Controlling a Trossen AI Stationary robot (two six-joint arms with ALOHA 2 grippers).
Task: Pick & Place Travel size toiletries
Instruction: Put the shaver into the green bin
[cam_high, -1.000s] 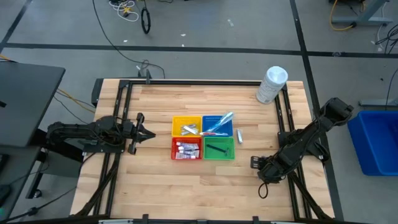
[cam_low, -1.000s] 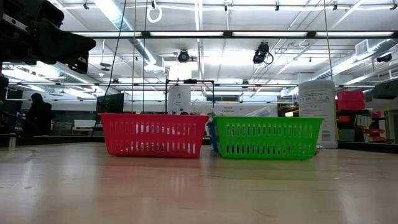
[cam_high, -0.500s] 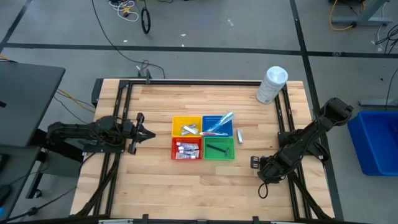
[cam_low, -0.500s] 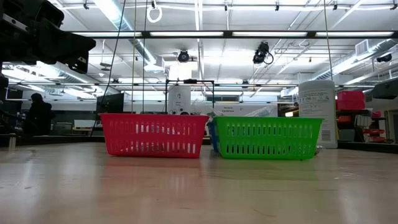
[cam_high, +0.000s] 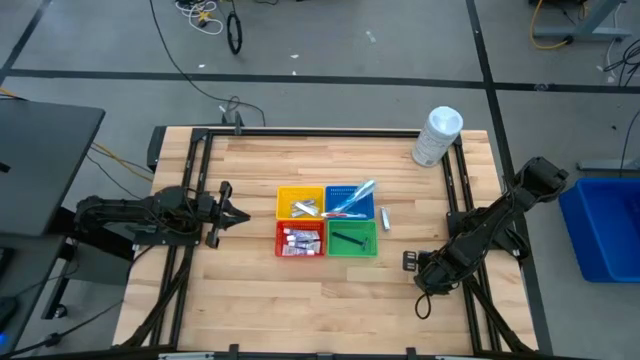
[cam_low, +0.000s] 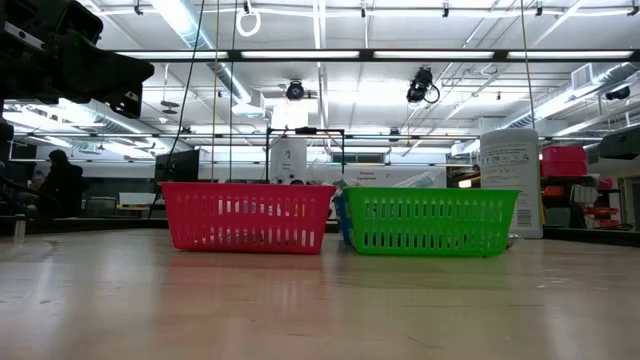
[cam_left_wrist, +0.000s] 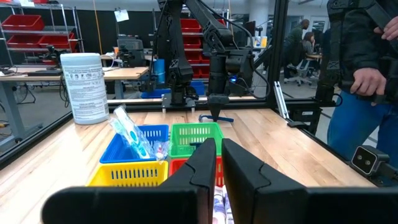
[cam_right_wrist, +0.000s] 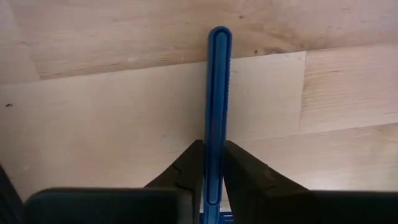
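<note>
Four small baskets stand together mid-table: yellow (cam_high: 300, 203) with silvery packets, blue (cam_high: 349, 201) with toothbrushes, red (cam_high: 300, 239) with small tubes, green (cam_high: 351, 240) with a dark razor. One small tube (cam_high: 384, 217) lies on the table right of the blue basket. My right gripper (cam_high: 412, 262) is near the table's right edge, shut on a slim blue item (cam_right_wrist: 217, 93). My left gripper (cam_high: 235, 215) is shut and empty, left of the baskets, pointing at them. My right gripper pinches the slim blue item between its two fingers at its narrow sides (cam_right_wrist: 217, 134). The fingers come from above and lie across it. The item lies level below the gripper (cam_left_wrist: 214, 118), low over the table; whether it touches the wood I cannot tell.
A large white cylindrical container (cam_high: 437, 135) stands at the table's far right corner. Black frame rails run along the table's left and right sides. Bare wood lies near the front edge. A person (cam_left_wrist: 367, 74) stands beyond the table's front edge.
</note>
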